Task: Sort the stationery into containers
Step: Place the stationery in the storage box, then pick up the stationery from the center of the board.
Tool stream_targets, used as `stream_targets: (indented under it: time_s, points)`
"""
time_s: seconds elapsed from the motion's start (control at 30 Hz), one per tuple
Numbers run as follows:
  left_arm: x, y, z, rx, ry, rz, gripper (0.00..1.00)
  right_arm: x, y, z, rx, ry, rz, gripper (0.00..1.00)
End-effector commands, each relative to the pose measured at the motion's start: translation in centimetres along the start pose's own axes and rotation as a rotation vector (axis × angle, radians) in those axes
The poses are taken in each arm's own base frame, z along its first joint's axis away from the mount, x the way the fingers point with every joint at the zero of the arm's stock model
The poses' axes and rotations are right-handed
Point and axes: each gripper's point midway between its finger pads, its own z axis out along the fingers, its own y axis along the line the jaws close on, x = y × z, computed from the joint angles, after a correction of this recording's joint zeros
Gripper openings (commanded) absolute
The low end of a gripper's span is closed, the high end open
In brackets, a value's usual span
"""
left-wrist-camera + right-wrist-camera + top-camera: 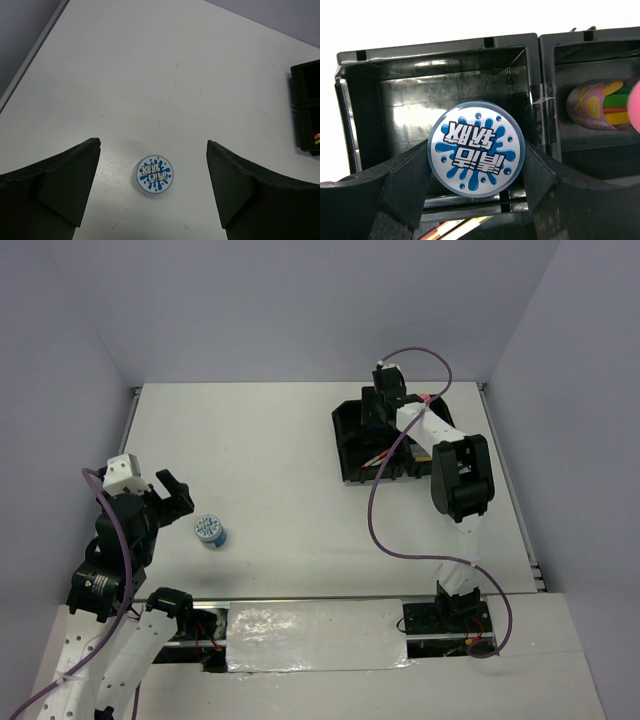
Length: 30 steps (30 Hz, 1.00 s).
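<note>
One round blue-white tub with a lid stands on the white table at the left. My left gripper (177,494) hovers just beside it, open, and in the left wrist view the tub (154,174) sits between and slightly ahead of the wide-apart fingers of the gripper (152,145). A second tub is between the fingers of my right gripper (476,152), which is opening above an empty compartment of the black tray (440,50). From above, the right gripper (381,406) is over the tray (343,435) at the back right.
The neighbouring compartment holds a colourful patterned tub of coloured sticks with a pink top (635,107). Thin pens (452,229) show in the compartment nearest the camera. In the left wrist view the tray's edge (305,107) is at the far right. Purple cables loop over both arms.
</note>
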Motion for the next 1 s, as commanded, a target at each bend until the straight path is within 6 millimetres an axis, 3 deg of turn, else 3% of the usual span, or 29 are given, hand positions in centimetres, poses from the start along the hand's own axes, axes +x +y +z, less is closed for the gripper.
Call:
stream_targets:
  time_s: [0.0, 0.1, 0.17, 0.3, 0.4, 0.43, 0.47, 0.5, 0.53, 0.57, 0.63, 0.67, 0.8, 0.87, 0.93, 0.97]
  points:
    - [-1.0, -0.5, 0.2, 0.020, -0.039, -0.002, 0.99, -6.2, 0.6, -4.0, -0.056, -0.148, 0.056, 0.82]
    - [-1.0, -0.5, 0.2, 0.020, -0.037, -0.001, 0.99, -7.2, 0.6, -5.5, -0.073, -0.177, 0.072, 0.87]
    - [-1.0, -0.5, 0.3, 0.021, -0.037, 0.001, 0.99, -8.1, 0.5, -6.7, -0.075, -0.203, 0.072, 1.00]
    - [-1.0, -0.5, 0.3, 0.016, -0.037, -0.001, 0.99, -8.7, 1.1, -8.5, -0.091, -0.206, 0.073, 1.00]
    - [-1.1, 0.0, 0.2, -0.008, -0.041, -0.016, 0.99, -7.4, 7.1, -12.1, -0.264, -0.202, -0.002, 1.00]
    - [-1.4, 0.8, 0.2, -0.055, -0.054, -0.026, 0.99, -5.8, 11.2, -14.0, -0.358, -0.186, -0.053, 1.00]
    - [-1.0, 1.8, 0.1, -0.112, -0.043, -0.031, 0.99, -3.2, 13.3, -14.7, -0.417, -0.145, -0.090, 1.00]
    - [-1.4, 2.6, -0.2, -0.163, -0.054, -0.067, 0.99, -2.9, 15.5, -16.9, -0.497, -0.181, -0.112, 1.00]
    - [-1.7, 4.2, -0.3, -0.258, -0.074, -0.081, 0.99, -1.4, 18.2, -18.7, -0.601, -0.172, -0.134, 1.00]
    - [-1.6, 5.4, -0.9, -0.319, -0.074, -0.113, 0.99, 1.4, 22.3, -21.4, -0.716, -0.194, -0.181, 1.00]
    - [-1.8, 6.7, -1.5, -0.392, -0.097, -0.138, 0.99, 5.0, 26.5, -24.4, -0.859, -0.201, -0.265, 1.00]
    - [-2.1, 7.5, -2.0, -0.436, -0.118, -0.149, 0.99, 8.4, 29.4, -26.9, -0.939, -0.186, -0.331, 1.00]
    - [-2.3, 8.8, -3.2, -0.499, -0.150, -0.196, 0.99, 12.9, 35.0, -29.6, -1.034, -0.267, -0.473, 1.00]
    - [-2.4, 8.7, -3.4, -0.472, -0.161, -0.196, 0.99, 15.0, 37.2, -29.8, -1.083, -0.256, -0.504, 1.00]
    - [-2.6, 8.4, -3.5, -0.443, -0.179, -0.205, 0.99, 14.9, 38.9, -30.4, -1.113, -0.299, -0.517, 1.00]
    - [-2.6, 8.2, -3.4, -0.432, -0.177, -0.200, 0.99, 16.0, 39.6, -29.5, -1.105, -0.289, -0.538, 1.00]
